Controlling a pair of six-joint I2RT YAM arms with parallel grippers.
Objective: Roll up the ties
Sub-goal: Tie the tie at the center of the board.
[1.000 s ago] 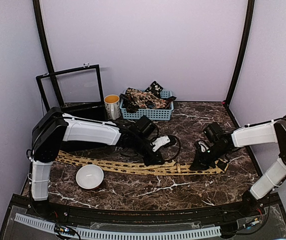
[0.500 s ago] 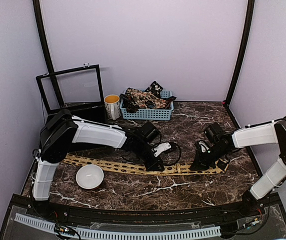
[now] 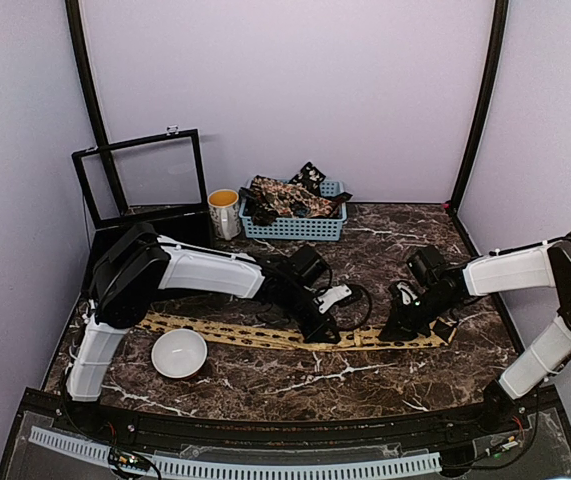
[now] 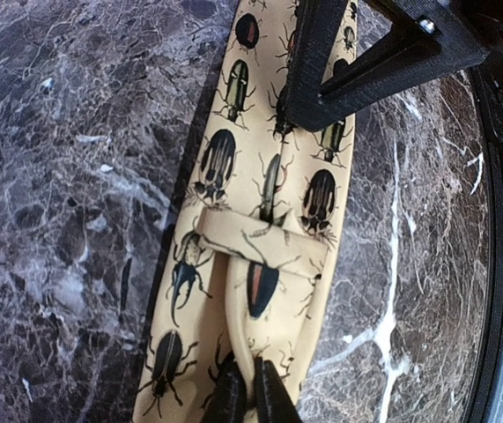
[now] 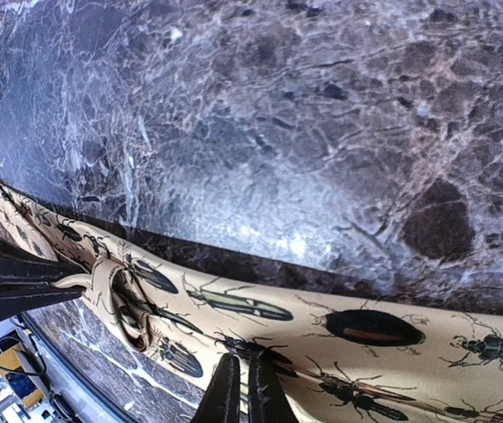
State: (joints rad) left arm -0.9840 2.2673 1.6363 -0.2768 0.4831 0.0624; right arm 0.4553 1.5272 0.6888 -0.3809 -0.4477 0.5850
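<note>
The mustard-tan, beetle-printed fabric tie [image 3: 235, 335] lies flat along the dark marble table [image 3: 295, 385], uncoiled. The left gripper [image 4: 251, 397] and right gripper [image 5: 238, 385], jaws closed tight, each pinch a thin fold near its right end. Uneven pulls from the 2 arms could slip the cloth free or skew the first turn.

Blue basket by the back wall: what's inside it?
A heap of dark patterned ties fills the blue basket, some hanging over its rim. Their count and anything beneath them are hidden.
</note>
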